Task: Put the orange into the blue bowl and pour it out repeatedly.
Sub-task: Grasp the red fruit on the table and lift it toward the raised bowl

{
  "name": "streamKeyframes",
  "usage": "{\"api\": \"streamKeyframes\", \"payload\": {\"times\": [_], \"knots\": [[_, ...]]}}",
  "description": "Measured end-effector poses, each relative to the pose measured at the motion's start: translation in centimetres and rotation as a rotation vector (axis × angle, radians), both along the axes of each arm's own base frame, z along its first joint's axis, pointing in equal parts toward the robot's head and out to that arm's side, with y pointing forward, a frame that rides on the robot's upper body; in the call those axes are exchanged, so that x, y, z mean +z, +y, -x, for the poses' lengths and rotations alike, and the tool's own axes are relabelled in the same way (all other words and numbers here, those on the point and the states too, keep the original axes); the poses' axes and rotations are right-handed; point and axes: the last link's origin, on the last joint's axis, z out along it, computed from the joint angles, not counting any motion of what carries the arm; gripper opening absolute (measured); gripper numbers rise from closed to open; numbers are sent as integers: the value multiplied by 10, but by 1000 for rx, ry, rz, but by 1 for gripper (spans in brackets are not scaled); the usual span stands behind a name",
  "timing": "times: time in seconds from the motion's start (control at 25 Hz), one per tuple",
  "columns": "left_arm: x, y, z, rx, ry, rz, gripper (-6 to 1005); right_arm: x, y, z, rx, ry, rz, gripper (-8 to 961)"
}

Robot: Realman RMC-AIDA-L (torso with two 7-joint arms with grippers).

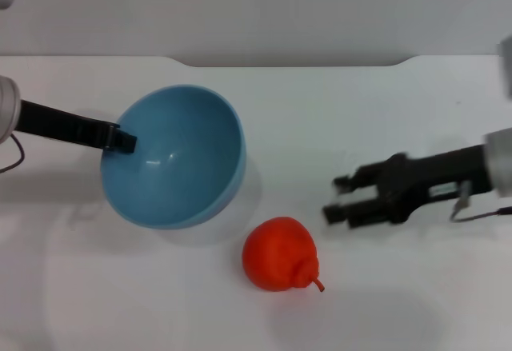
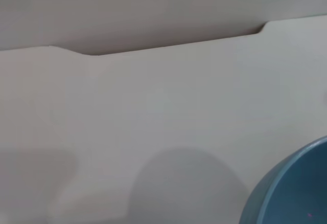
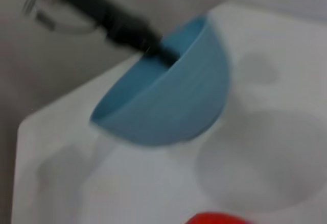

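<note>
The blue bowl (image 1: 174, 157) is empty and tilted, its opening facing up and toward me. My left gripper (image 1: 122, 140) is shut on its left rim and holds it. The bowl also shows in the left wrist view (image 2: 294, 188) and the right wrist view (image 3: 168, 94), where the left gripper (image 3: 161, 50) pinches its rim. The orange (image 1: 280, 253) lies on the white table, just right of and nearer than the bowl, stem nub pointing right. Its top edge shows in the right wrist view (image 3: 217, 218). My right gripper (image 1: 334, 199) is open and empty, to the right of the orange.
The white table (image 1: 336, 111) ends at a far edge with a notch, grey wall behind. A cable loops beside each arm at the left and right edges of the head view.
</note>
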Motion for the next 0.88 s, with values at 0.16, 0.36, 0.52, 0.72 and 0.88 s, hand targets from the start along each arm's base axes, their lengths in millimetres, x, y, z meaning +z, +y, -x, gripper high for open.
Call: {"api": "streamKeyframes", "payload": {"times": [0.16, 0.36, 0.52, 0.72, 0.88], "knots": [[4, -2, 1, 7, 2, -6, -2, -25, 0, 10, 66, -89, 71, 644], [2, -3, 1, 10, 2, 3, -2, -46, 3, 11, 67, -188, 79, 647], [0, -4, 2, 14, 1, 10, -1, -60, -1, 13, 75, -228, 120, 649], [-2, -3, 1, 10, 4, 14, -1, -76, -6, 11, 68, -244, 134, 642], [-4, -3, -1, 1, 9, 22, -2, -83, -3, 10, 57, -247, 104, 634]]}}
